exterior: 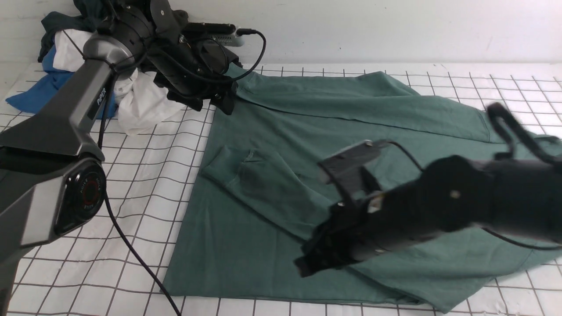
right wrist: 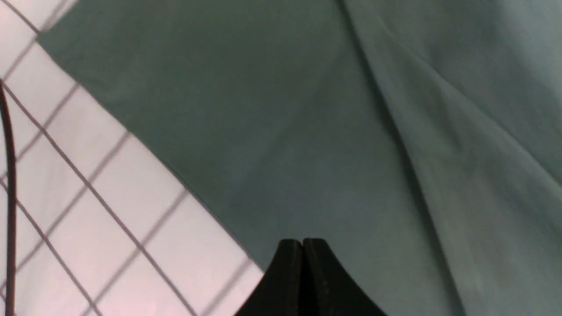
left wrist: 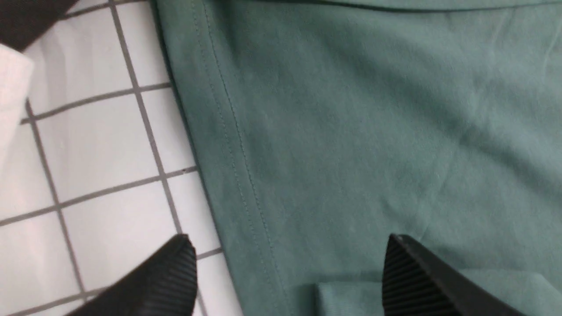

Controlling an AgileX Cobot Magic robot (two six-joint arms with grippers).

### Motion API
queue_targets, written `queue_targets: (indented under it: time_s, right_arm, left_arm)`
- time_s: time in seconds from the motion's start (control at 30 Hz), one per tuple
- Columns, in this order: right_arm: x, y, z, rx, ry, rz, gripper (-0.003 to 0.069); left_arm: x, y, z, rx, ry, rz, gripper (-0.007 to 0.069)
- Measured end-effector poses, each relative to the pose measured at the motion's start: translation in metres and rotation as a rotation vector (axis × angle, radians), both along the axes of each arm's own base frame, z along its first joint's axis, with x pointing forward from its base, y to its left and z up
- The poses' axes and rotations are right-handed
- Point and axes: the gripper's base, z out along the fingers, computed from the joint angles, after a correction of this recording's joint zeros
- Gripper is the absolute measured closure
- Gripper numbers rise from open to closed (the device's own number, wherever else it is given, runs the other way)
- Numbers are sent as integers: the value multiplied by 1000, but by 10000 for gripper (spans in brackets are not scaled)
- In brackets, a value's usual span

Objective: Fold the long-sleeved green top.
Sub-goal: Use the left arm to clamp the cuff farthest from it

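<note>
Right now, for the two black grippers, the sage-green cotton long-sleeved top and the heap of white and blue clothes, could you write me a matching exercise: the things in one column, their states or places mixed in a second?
Things:
1. left gripper
2. right gripper
3. sage-green cotton long-sleeved top
4. heap of white and blue clothes

States or places:
A. spread on the white gridded table cover, a sleeve folded over it
B. shut, tips together
C. piled at the far left corner
D. wide open over the top's stitched edge

Pairs: 1-D, 2-B, 3-A, 4-C
</note>
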Motion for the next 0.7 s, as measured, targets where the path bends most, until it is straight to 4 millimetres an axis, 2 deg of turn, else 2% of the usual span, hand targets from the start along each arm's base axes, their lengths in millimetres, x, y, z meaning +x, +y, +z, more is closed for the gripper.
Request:
queue_targets:
  time_s: [0.03, 0.13, 0.17, 0.2, 0.27, 0.4, 0.53, 0.7]
  right_arm:
    - [4, 25, -2, -22, -26, 77, 655]
    - [7, 61, -9, -81, -45, 207, 607]
    - [7, 62, -11, -89, -43, 214, 603]
    - [7, 78, -14, -128, -54, 279, 564]
    - [6, 90, -20, -162, -60, 326, 509]
    - [5, 108, -39, -189, -80, 369, 389]
    - [-4, 128, -48, -169, -147, 421, 286]
    - [-17, 153, -44, -108, -267, 475, 249]
  left_arm:
    - [-1, 3, 8, 4, -14, 8, 107]
    - [-5, 7, 27, 13, -45, 18, 107]
    - [-5, 7, 26, 15, -43, 18, 107]
    - [-12, 11, 44, 37, -61, 24, 107]
    - [-24, 15, 59, 67, -61, 30, 107]
    - [-62, 23, 95, 106, -45, 23, 107]
    - [-101, 30, 102, 151, 16, -22, 107]
    - [-130, 34, 94, 188, 80, -93, 107]
